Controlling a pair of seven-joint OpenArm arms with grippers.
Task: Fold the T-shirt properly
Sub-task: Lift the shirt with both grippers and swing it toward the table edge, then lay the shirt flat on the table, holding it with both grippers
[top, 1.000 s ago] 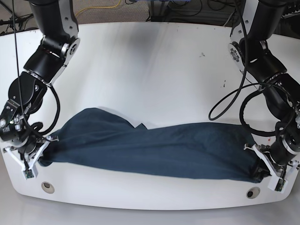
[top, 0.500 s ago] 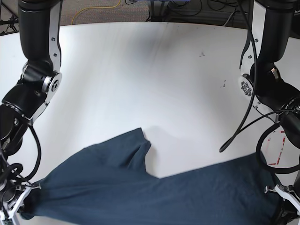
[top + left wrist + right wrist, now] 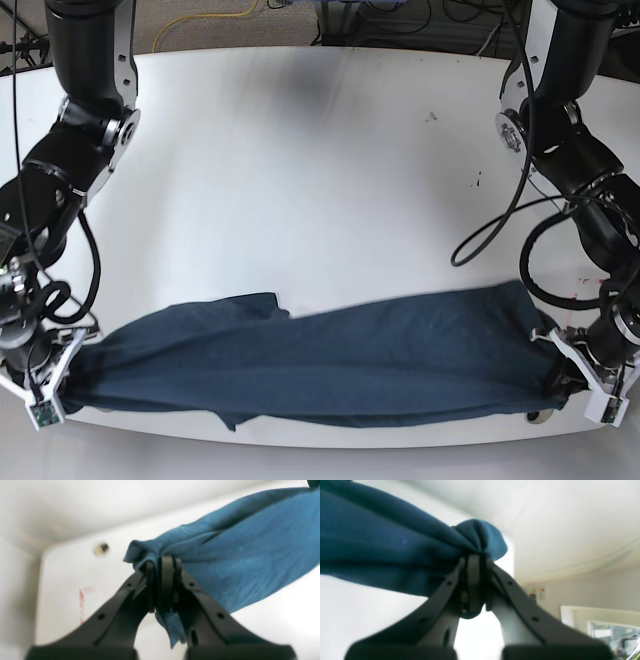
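The wrinkly dark navy-blue cotton T-shirt [image 3: 330, 355] should be kept taut and level while laid flat on the white table [image 3: 300, 170], being stretched along its near edge between the left gripper [image 3: 162, 580] and right gripper [image 3: 473, 580], each clamped on a bunched end.

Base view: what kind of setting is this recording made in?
Probably a robotics lab bench: a bare white table with two black arms mounted at its far edge, loose cables on the floor behind, and the T-shirt stretched between left gripper and right gripper.
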